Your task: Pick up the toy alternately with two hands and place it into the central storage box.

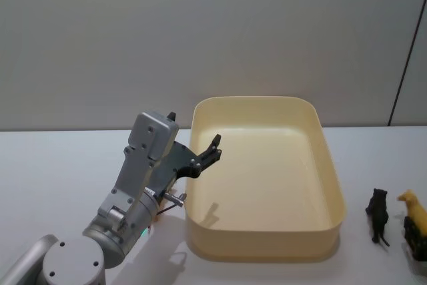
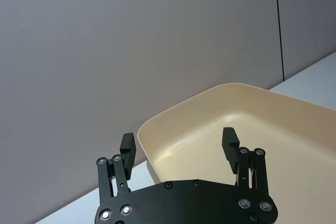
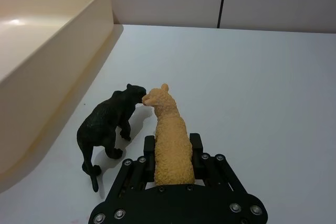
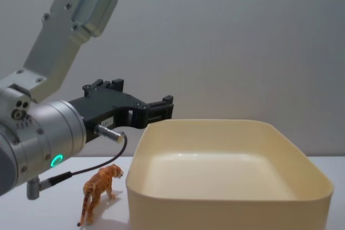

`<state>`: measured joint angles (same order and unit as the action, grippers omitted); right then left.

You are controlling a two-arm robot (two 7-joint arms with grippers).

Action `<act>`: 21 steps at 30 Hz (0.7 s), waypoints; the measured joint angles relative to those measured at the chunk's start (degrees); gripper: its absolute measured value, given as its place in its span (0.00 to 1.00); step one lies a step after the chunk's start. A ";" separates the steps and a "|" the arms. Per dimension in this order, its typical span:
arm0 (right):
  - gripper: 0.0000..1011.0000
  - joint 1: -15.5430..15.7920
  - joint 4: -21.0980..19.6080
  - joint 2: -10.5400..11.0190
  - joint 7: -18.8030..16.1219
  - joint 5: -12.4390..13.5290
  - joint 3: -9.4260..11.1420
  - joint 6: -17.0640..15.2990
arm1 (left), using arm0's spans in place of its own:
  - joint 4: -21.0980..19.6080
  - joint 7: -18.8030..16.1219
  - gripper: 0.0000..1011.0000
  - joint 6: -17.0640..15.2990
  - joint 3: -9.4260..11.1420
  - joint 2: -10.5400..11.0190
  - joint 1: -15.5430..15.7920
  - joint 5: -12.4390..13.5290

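Head view: left gripper hangs over box rim.

My white bench carries the tub at centre, a panther lower right in the head view, and a tiger lower left in the chest view.

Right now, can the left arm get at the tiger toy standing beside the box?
Probably yes: the open left tool hangs above the tiger, which stands free beside the box, with nothing between them.

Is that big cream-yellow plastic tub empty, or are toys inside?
Empty. The floor of the cream-yellow plastic tub is bare where it shows; the black panther figure and woolly yellow alpaca figure are outside it.
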<state>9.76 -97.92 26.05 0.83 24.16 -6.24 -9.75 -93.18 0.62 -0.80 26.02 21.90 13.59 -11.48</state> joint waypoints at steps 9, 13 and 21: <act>0.35 -0.07 -0.29 -0.21 -0.01 -0.11 0.09 0.95 | 0.00 0.00 0.99 0.00 0.00 0.00 0.00 0.00; 0.34 -0.44 -0.95 -0.44 0.38 -0.10 0.30 2.22 | 0.00 0.00 0.99 0.00 0.00 0.00 0.00 0.00; 0.34 -2.08 -2.71 -1.00 0.69 0.09 0.67 4.02 | 0.00 0.00 0.99 0.00 0.00 0.00 0.00 0.00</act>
<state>7.68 -100.63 25.05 1.52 24.25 -5.57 -5.74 -93.18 0.63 -0.80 26.02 21.89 13.59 -11.48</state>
